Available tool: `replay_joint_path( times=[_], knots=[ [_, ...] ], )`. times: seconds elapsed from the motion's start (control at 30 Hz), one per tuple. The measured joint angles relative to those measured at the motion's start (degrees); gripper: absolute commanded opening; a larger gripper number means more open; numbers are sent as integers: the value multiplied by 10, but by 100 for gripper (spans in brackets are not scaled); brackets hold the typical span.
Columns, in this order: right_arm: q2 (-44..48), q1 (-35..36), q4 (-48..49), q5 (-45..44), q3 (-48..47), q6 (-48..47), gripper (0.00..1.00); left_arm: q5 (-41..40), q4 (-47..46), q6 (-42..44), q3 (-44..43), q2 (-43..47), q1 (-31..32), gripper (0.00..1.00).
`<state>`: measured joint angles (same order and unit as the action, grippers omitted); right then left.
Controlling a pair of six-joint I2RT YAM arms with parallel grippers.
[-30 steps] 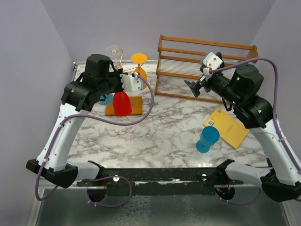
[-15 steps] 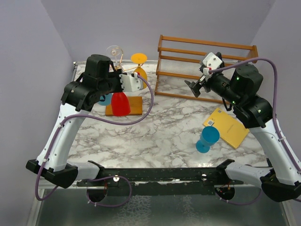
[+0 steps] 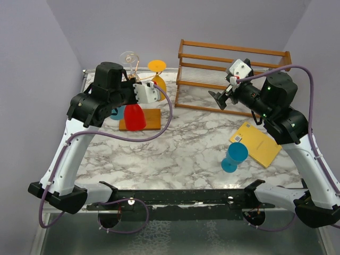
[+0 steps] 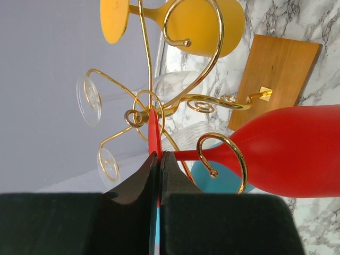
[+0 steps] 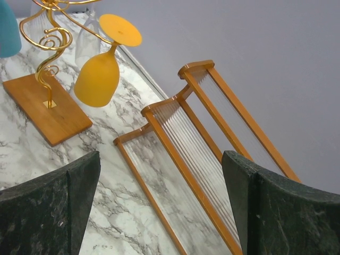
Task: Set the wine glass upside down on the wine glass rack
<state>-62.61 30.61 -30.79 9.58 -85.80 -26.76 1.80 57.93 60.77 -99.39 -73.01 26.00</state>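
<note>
**A:** Where is the opaque red wine glass [image 3: 135,118]?

**B:** It's upside down at the table's ten o'clock. Its bowl hangs low over the nine o'clock end of the thin gold wire rack with curled arms and a flat orange-brown wooden base [image 4: 279,66]. Its stem crosses one curl, but I cannot tell whether it hangs there.

**A:** The left gripper [image 4: 159,157]?

**B:** Clamped tight on the glass's thin foot.

**A:** And the right gripper [image 5: 159,159]?

**B:** At two o'clock, jaws spread wide, holding nothing.
</note>
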Motion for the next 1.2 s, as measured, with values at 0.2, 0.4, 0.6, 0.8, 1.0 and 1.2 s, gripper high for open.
replay_joint_path(
  times=[0.2, 0.4, 0.6, 0.8, 1.0, 1.2],
  knots=[
    [0, -3, 0, 4, 0, 0, 96, -5, 7, 0, -1, 2, 0, 0],
    [0, -4, 0, 4, 0, 0, 96, -6, 17, 2, -10, 4, 0, 0],
    [0, -5, 0, 4, 0, 0, 96, -6, 41, 5, -24, 7, 0, 0],
    [0, -7, 0, 6, 0, 0, 96, -3, 56, 9, -31, 9, 0, 0],
    [0, -7, 0, 7, 0, 0, 96, 8, 78, 16, -42, 11, 0, 0],
    [-1, -10, 0, 12, 0, 0, 96, 39, 91, 18, -57, 12, 0, 1]
  ],
)
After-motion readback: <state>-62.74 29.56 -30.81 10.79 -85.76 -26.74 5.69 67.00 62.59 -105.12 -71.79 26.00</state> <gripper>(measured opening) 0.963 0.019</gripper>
